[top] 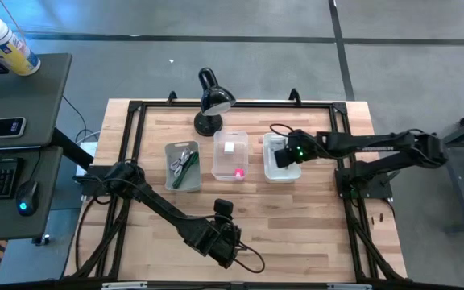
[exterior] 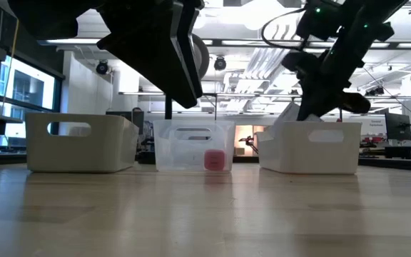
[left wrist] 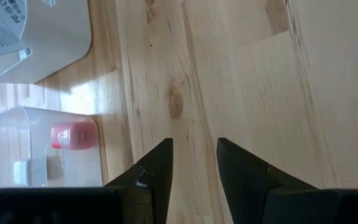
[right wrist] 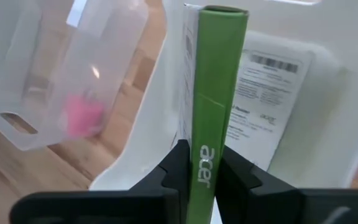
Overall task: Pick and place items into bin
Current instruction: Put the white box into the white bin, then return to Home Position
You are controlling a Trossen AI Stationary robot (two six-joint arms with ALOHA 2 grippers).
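Your right pincer [right wrist: 201, 171] is clamped tight on the thin flat box (the one with a green edge printed "acer") — it hangs just above the white bin [top: 282, 158] at the right end of the row of three. In the right wrist view a white printed packet [right wrist: 269, 102] lies inside that bin, behind the box. Your left pincer [left wrist: 194, 163] waits over bare wood near the front edge of the counter [top: 296, 217], its fingers [left wrist: 157, 168] parted a little with nothing between them. The clear middle bin [top: 230, 155] holds the tiny pink cube [top: 238, 171] and the small white block [top: 229, 148] — the left bin [top: 182, 165] holds cords and something green. A black desk lamp [top: 211, 101] stands behind the bins.
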